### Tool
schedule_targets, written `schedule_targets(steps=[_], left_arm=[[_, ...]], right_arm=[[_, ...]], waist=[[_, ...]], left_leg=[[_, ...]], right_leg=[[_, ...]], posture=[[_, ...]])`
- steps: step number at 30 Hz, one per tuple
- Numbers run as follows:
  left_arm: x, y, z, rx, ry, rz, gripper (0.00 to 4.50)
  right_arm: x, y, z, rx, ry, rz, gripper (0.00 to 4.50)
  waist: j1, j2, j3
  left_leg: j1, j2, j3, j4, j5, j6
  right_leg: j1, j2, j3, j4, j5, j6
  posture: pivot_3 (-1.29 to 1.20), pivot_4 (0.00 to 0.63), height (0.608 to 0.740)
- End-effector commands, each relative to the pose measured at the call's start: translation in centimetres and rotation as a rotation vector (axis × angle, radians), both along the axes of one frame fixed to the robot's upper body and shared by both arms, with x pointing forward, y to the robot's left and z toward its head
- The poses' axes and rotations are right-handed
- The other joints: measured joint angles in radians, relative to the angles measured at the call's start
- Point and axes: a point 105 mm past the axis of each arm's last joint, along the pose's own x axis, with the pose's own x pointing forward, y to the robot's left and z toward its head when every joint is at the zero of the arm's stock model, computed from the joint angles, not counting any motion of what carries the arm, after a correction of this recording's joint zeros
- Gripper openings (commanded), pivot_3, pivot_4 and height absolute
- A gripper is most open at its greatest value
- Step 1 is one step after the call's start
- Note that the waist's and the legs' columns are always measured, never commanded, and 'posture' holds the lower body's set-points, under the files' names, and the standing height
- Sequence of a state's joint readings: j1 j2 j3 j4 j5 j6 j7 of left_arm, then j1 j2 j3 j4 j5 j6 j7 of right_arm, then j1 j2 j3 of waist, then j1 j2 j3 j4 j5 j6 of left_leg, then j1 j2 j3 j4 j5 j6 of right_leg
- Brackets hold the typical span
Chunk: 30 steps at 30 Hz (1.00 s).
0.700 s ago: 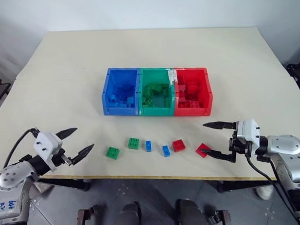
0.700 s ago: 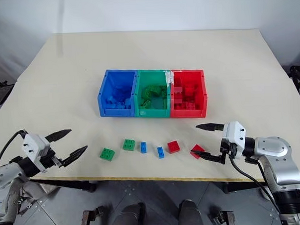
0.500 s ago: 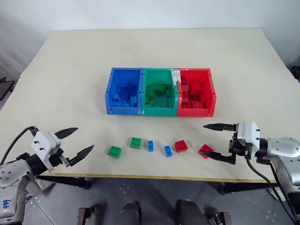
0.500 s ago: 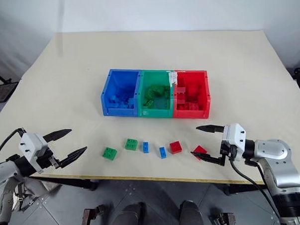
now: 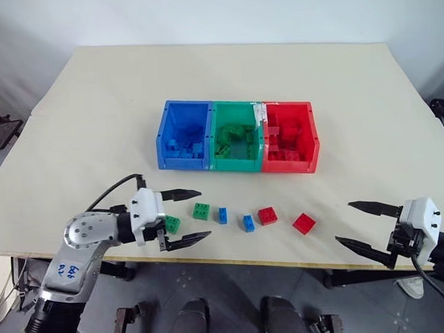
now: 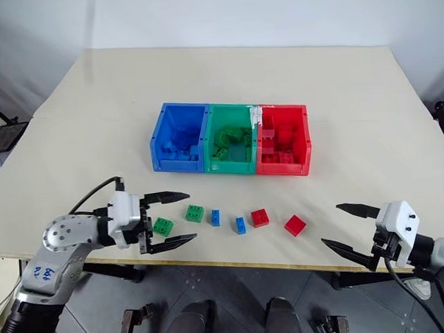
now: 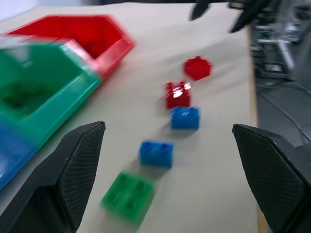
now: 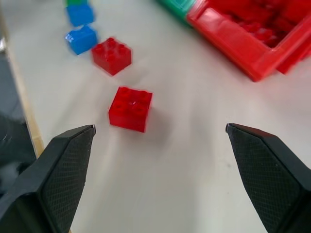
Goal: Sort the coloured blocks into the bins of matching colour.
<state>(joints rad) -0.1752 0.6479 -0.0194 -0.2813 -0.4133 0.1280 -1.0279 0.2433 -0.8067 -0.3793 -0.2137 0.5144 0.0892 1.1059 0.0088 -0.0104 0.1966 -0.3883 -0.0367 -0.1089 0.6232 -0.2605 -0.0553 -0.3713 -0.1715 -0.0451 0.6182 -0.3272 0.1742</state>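
The joined blue (image 5: 182,135), green (image 5: 237,136) and red (image 5: 288,138) bins stand mid-table, each holding several blocks. Near the front edge lie, in a row, a green block (image 5: 171,223), a second green block (image 5: 202,210), two blue blocks (image 5: 221,215) (image 5: 248,223) and two red blocks (image 5: 267,215) (image 5: 304,222). My left gripper (image 5: 202,214) is open and points right along the row. The first green block lies between its fingers and the second (image 7: 129,196) near their tips. Right of the last red block (image 8: 130,108), my right gripper (image 5: 343,222) is open and apart from it.
The row of blocks lies close to the table's front edge (image 5: 233,260). A strip of white tape (image 5: 260,112) sits on the wall between the green and red bins. Bare tabletop (image 5: 95,128) spreads left, right and behind the bins.
My left gripper has swung in from the left edge to the green blocks. My right gripper has drawn back to the right, away from the red block, which stayed put.
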Motion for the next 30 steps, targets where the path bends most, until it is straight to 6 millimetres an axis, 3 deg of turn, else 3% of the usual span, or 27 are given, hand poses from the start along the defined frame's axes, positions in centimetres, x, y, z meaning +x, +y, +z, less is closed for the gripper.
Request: schedule_targets(steps=[1, 9, 12, 18, 19, 22, 26, 30], left_arm=[[-0.1, 0.1, 0.5, 0.003, -0.023, -0.016, 4.47], [-0.7, 2.7, 0.7, 0.024, 0.015, 0.043, 4.47], [-1.2, 3.3, 0.6, 0.042, 0.018, 0.062, 4.50], [-1.6, 3.6, 0.7, 0.040, 0.012, 0.098, 4.50], [-1.6, 3.6, 0.8, 0.038, 0.009, 0.104, 4.50], [-1.5, 3.7, 1.0, 0.024, 0.002, 0.125, 4.50], [-1.2, 4.7, 1.9, -0.041, -0.017, 0.214, 4.50], [-0.9, 6.6, 2.8, -0.154, -0.028, 0.356, 4.50]], right_arm=[[0.8, 2.0, 0.2, 0.022, -0.005, 0.012, 4.50], [3.2, 5.1, -3.0, -0.033, 0.102, 0.001, 4.50], [3.9, 5.2, -3.8, -0.033, 0.111, -0.025, 3.88], [4.0, 4.6, -3.7, -0.081, 0.080, 0.005, 1.76], [4.0, 4.6, -3.4, -0.068, 0.072, 0.012, 1.46], [4.6, 5.3, -2.0, -0.007, 0.041, 0.036, 1.48], [8.4, 7.4, 2.7, 0.156, -0.078, -0.003, 1.48], [12.5, 8.2, 6.8, 0.264, -0.210, -0.075, 1.48]], waist=[[-0.002, 0.000, 0.000], [-0.006, 0.000, 0.000], [-0.003, 0.000, 0.000], [0.000, 0.000, 0.000], [0.001, 0.000, 0.000], [0.002, 0.000, 0.000], [-0.017, 0.000, 0.000], [-0.020, 0.000, 0.000]], left_leg=[[0.000, 0.000, 0.000, 0.000, 0.000, 0.000], [-0.001, 0.000, 0.000, 0.001, -0.001, 0.001], [-0.001, 0.000, 0.000, 0.002, -0.001, 0.001], [-0.001, 0.000, 0.000, 0.003, -0.002, 0.002], [-0.001, 0.000, 0.000, 0.004, -0.003, 0.002], [-0.001, 0.000, 0.000, 0.004, -0.004, 0.002], [-0.001, 0.001, 0.001, 0.005, -0.004, 0.002], [0.000, 0.004, 0.002, 0.005, -0.004, 0.000]], right_leg=[[0.000, 0.000, 0.000, 0.000, 0.000, 0.000], [-0.002, 0.000, 0.001, 0.000, 0.000, 0.000], [-0.001, 0.000, 0.001, 0.000, 0.000, 0.000], [-0.001, 0.000, 0.002, 0.000, 0.000, 0.000], [-0.001, 0.000, 0.002, 0.000, 0.000, 0.000], [-0.001, 0.001, 0.002, 0.001, 0.000, 0.000], [-0.001, 0.001, 0.004, 0.002, 0.000, 0.000], [-0.003, 0.004, 0.005, 0.003, 0.000, -0.002]], posture=[[0.00, 0.150, 0.740], [0.00, 0.150, 0.740], [0.00, 0.150, 0.740], [0.00, 0.150, 0.740], [0.00, 0.150, 0.740], [0.00, 0.150, 0.740], [0.00, 0.150, 0.740], [0.00, 0.150, 0.740]])
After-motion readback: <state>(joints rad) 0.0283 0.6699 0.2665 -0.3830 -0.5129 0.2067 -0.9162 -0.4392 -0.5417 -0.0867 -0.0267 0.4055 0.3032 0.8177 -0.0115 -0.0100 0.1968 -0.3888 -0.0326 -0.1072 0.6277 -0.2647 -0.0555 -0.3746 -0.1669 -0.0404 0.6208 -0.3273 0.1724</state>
